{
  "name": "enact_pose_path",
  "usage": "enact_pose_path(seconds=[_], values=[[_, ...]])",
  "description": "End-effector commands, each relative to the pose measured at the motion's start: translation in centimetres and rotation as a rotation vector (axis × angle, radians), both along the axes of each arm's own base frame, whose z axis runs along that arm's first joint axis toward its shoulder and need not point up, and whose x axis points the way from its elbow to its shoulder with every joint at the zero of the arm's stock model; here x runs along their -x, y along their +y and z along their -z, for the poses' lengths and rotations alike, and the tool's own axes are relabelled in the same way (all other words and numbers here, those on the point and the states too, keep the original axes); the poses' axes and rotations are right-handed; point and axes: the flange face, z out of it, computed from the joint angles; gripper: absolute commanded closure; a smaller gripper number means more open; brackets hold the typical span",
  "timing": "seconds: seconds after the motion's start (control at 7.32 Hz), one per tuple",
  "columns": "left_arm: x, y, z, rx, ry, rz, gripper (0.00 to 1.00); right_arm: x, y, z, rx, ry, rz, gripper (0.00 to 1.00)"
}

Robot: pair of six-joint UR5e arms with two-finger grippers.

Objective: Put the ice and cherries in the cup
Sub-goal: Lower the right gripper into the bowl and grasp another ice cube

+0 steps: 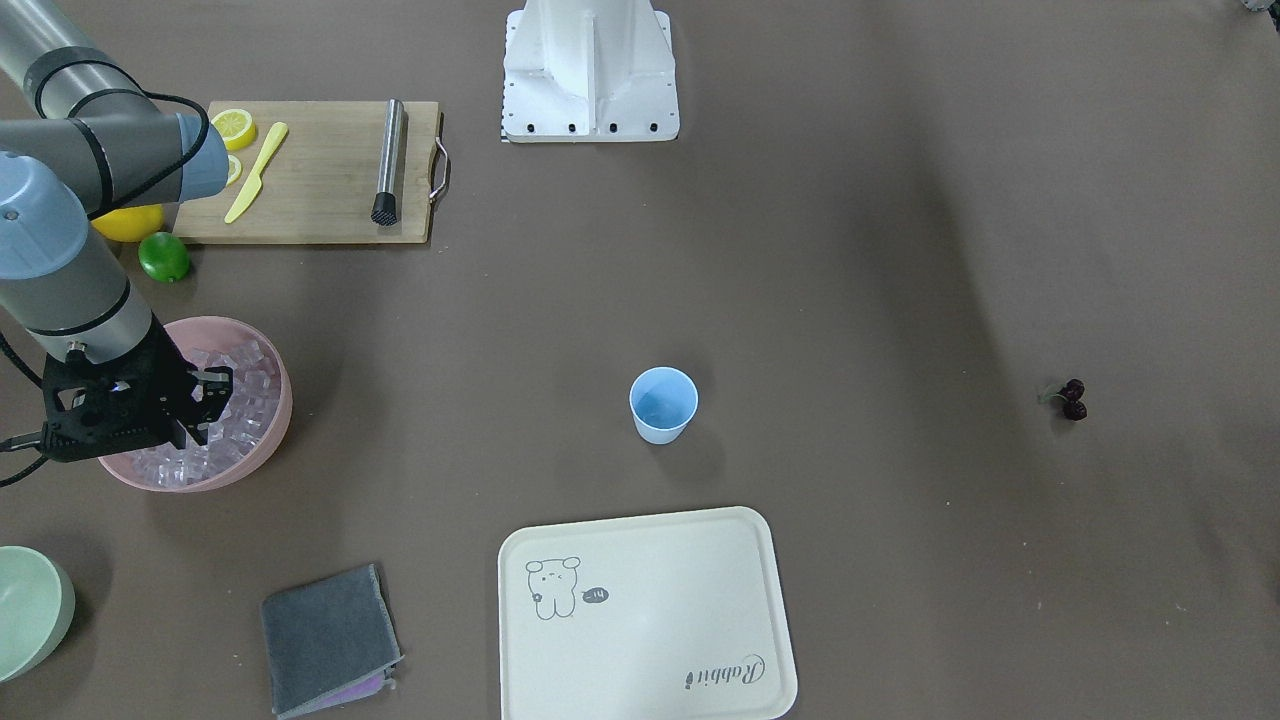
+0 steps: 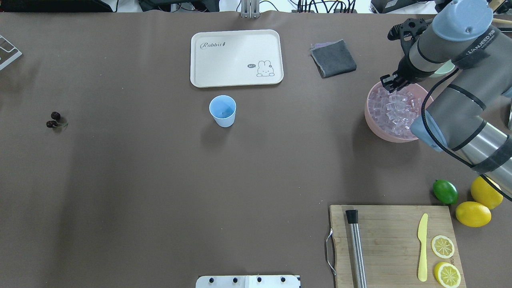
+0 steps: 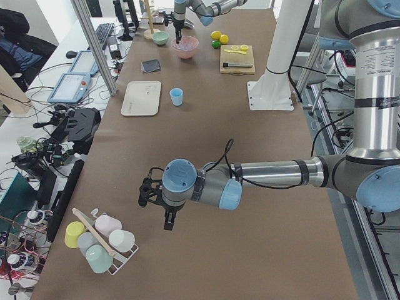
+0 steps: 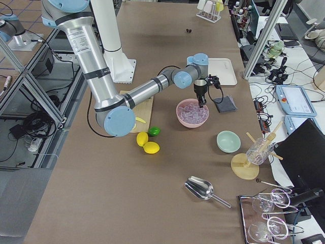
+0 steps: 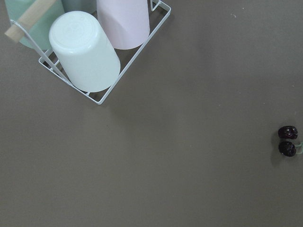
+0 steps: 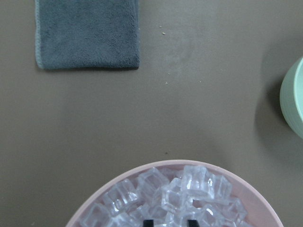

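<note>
Nearest, at the worktop's operator-side edge, lie one cream tray, one folded grey cloth and one pale green bowl.

Just beyond the tray, about mid-worktop, the single light-blue cup stands upright with nothing in it. It looks light and easy to tip, so I judge things should be dropped in from right above its mouth, not pushed in.

Level with it, towards the worktop's end on the robot's right, one pink bowl holds the ice, a heap too many to count. The right gripper has its fingers nearly closed at the top of the heap, with no cube clearly pinched. The cubes look hard, glassy and probably slippery. A top cube pinched squarely on two flat opposite faces should hold best.

Well towards the opposite end lies one pair of cherries, two fruits on joined stems. They are tiny, light and likely to roll, so a gentle pinch across one fruit or at the stem joint seems safest.

The left gripper hangs over that far end, away from the cherries. Whether it is spread or closed I cannot tell.

Farthest, near the robot's base, are one lime and one chopping board.
</note>
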Motion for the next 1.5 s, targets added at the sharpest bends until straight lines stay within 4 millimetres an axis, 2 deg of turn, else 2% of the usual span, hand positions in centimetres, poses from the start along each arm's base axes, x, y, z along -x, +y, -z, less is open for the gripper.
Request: enact_pose_path(seconds=[0.0, 0.27, 0.55, 0.96, 1.09, 1.23, 1.37], values=[[0.0, 0.0, 0.1, -0.002, 0.000, 0.000, 0.02, 1.2, -0.3, -1.2, -0.008, 0.064, -0.021, 0.24], [0.1, 0.0, 0.1, -0.004, 0.000, 0.002, 0.02, 1.5, -0.5, -1.4, -0.004, 0.068, -0.025, 0.24], [0.1, 0.1, -0.2, 0.001, 0.000, 0.001, 0.02, 1.6, -0.8, -1.1, 0.014, 0.061, -0.055, 0.31], [0.0, 0.4, -0.8, -0.005, -0.001, 0.001, 0.02, 2.0, -1.9, -1.7, 0.024, 0.088, -0.096, 0.36], [0.0, 0.5, -0.9, -0.009, -0.001, 0.001, 0.02, 2.1, -2.0, -1.7, 0.025, 0.089, -0.096, 0.41], [0.0, 0.6, -1.0, -0.009, -0.001, 0.001, 0.02, 2.2, -2.0, -1.8, 0.027, 0.091, -0.096, 0.58], [-0.1, 0.6, -1.0, -0.009, 0.001, -0.001, 0.02, 2.3, -2.2, -2.1, 0.032, 0.094, -0.097, 0.67]])
